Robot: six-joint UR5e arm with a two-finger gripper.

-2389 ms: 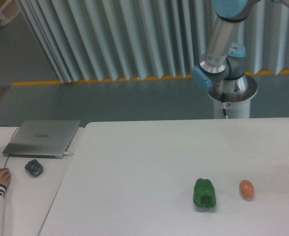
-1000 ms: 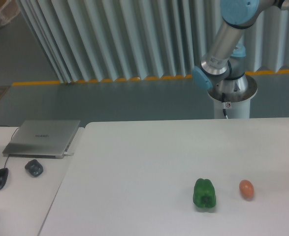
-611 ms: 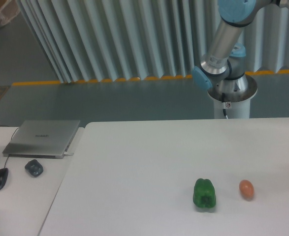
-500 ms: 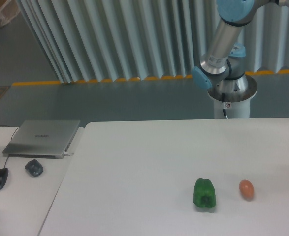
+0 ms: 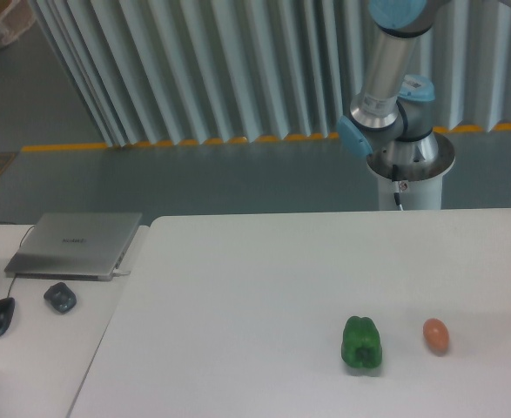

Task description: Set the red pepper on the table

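Compared with a moment ago the arm [image 5: 384, 78] has swung its lower link more upright and a bit to the left; nothing on the table [image 5: 264, 279] has budged. The gripper is out of shot past the right edge, so I can't tell how the fingers are set or whether they're carrying anything. The red pepper isn't visible anywhere either, only the green pepper [image 5: 361, 343] and the egg [image 5: 435, 334] just to its right, near the front.

If the pepper is up there in the fingers, I'd bring it down over the open white stretch left of the green one, set it down gently, then let go so it doesn't roll.

Writing-wise, the laptop [image 5: 75, 244] lid has a faint logo, too small to read.
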